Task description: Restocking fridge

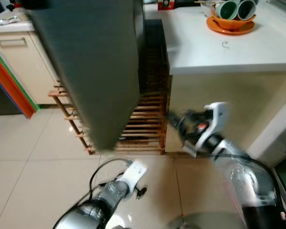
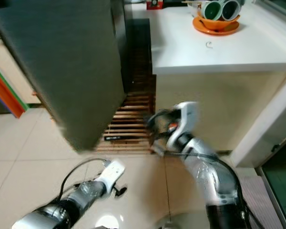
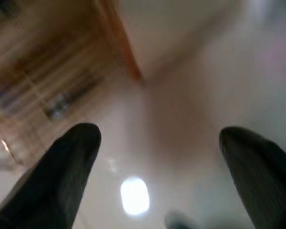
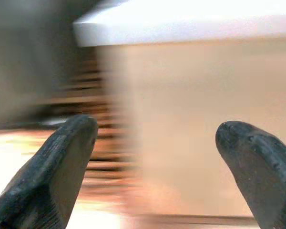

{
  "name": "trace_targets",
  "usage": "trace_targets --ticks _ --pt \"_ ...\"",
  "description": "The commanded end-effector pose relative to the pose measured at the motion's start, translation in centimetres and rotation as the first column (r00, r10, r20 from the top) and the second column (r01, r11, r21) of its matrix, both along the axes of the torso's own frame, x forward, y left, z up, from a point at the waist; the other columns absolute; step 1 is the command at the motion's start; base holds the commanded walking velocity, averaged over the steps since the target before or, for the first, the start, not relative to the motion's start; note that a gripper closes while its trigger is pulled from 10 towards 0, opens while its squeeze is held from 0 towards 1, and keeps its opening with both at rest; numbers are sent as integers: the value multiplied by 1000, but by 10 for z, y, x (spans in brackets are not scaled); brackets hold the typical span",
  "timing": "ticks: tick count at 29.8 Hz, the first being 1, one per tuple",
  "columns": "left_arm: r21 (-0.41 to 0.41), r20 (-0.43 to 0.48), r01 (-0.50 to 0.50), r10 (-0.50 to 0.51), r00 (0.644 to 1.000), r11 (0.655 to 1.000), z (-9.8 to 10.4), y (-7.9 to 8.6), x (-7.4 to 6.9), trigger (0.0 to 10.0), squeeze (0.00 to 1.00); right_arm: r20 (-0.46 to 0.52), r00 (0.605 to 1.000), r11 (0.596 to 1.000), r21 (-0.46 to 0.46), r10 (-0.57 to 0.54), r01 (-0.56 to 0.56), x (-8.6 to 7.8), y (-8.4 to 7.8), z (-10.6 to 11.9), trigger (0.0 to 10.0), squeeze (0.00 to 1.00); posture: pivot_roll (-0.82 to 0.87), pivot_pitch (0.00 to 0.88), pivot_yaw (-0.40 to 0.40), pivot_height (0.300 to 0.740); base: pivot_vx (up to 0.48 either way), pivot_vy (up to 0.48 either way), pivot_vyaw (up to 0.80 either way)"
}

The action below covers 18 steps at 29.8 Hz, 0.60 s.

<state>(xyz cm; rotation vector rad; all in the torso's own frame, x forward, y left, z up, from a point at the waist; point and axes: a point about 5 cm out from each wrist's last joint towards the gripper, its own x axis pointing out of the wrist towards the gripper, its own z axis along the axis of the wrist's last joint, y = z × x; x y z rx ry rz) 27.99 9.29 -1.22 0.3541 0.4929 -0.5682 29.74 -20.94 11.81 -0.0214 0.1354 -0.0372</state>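
The right gripper (image 4: 155, 143) is held out with its two black fingers (image 4: 62, 157) spread wide and nothing between them, raised in front of the beige side panel of a white surface (image 1: 229, 52). Directly ahead of this gripper the panel is seen, and off to one side of it a wooden slatted rack (image 1: 143, 119) standing on the tiled floor (image 1: 28, 157). The fridge (image 1: 93, 67), a tall dark grey body, is seen beyond and to the left of the right gripper, just in front of the rack; whether its door is open cannot be told. The left gripper (image 3: 157, 167) is held low over the floor, its fingers (image 3: 62, 167) likewise released and empty, with the rack ahead of it and a lamp's reflection on the tiles below. On the surface, well above and beyond the right gripper, an orange bowl (image 1: 231, 23) on an orange plate is seen holding two green cups (image 1: 236, 8). Much of the scene is blurred
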Motion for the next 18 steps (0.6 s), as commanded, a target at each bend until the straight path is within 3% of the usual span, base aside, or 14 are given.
trace_targets --ticks 1,4,5,6,8,9,11,18 --pt "-92 136 -64 76 988 994 25 11 22 10000 0 48 996 996 -21 -81 83 -3 -4 3 10000 0 -239 0 89 740 0 0 0" --pt "-250 321 -113 192 927 962 74 14 52 10000 0 68 988 989 -30 -139 142 -12 -6 3 10000 0 -235 0 88 740 0 0 0" --pt "-250 321 -113 192 927 962 74 14 52 10000 0 68 988 989 -30 -139 142 -12 -6 3 10000 0 -235 0 88 740 0 0 0" --pt "-284 355 -124 224 908 951 87 15 58 10000 0 72 987 988 -49 -145 149 -14 -4 1 10000 0 -228 0 86 740 0 0 0" --pt "-380 455 -162 337 824 911 125 23 72 10000 0 106 978 969 -153 -181 196 -19 2 -13 10000 0 -222 0 85 740 0 0 0" --pt "-380 455 -162 337 824 911 125 23 72 10000 0 106 978 969 -153 -181 196 -19 2 -13 10000 0 -222 0 85 740 0 0 0" --pt "-405 489 -187 385 783 895 140 32 74 10000 0 104 970 959 -158 -222 236 -25 2 -24 10000 0 -215 0 87 740 0 0 0" --pt "-415 478 -233 429 766 879 144 41 67 10000 0 90 964 951 -164 -252 264 -36 6 -37 10000 0 -201 0 86 740 0 0 0"
